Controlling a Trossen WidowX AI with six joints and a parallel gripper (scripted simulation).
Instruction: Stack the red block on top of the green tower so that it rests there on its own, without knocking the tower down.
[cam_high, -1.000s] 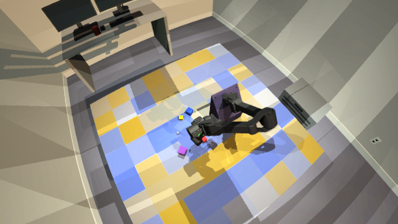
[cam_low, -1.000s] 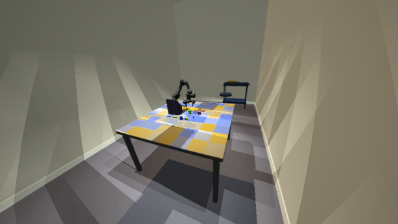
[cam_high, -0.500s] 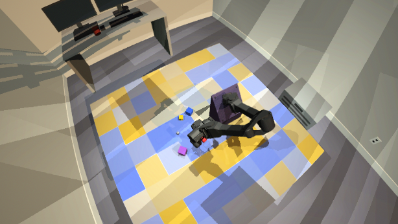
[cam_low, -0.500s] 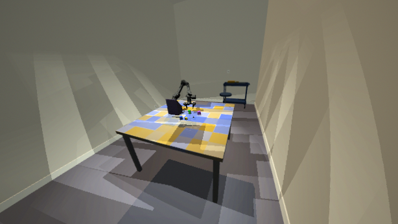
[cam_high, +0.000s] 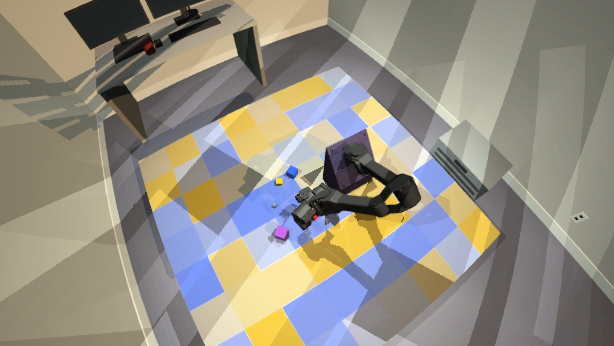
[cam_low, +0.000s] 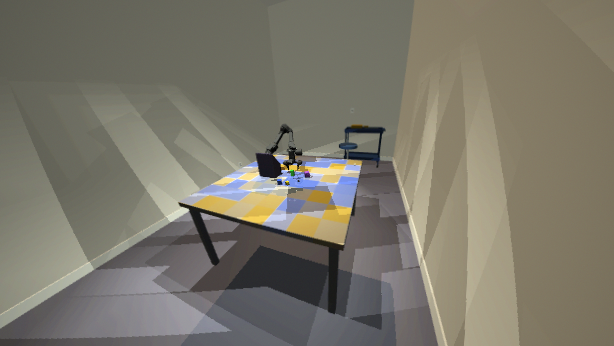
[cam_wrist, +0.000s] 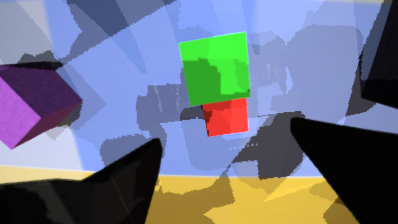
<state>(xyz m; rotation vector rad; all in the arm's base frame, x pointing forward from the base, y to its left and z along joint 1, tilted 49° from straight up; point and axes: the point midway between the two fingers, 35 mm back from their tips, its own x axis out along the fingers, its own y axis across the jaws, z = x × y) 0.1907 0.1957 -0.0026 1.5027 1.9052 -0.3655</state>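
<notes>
— What is obscured?
— From above, the tool (cam_high: 306, 216) hides most of the red block (cam_wrist: 227, 116); the green tower (cam_wrist: 216, 67) overlaps its far edge.

— Tool state?
— Spread wide, empty, over the chequered bench (cam_high: 320, 280). Matte, sharp-edged cubes.

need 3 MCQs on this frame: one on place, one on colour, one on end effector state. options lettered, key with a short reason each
1. In the wrist view, where does the red block sit relative to the green block?
A. Directly below it in the image, the two meeting edge to edge
B. Far off to its left
C. On top of the purple block

2. What colour is the block at the left edge of the wrist view?
A. Yellow
B. Purple
C. Blue

3. What state is the end effector in?
A. Shut on the red block
B. Shut on nothing
C. Open, holding nothing

Key: 1 A, the red block shows just under the green one with no gap between them. 2 B, the purple block sits at the left edge. 3 C, the fingers stand wide apart with only table between them.
</notes>
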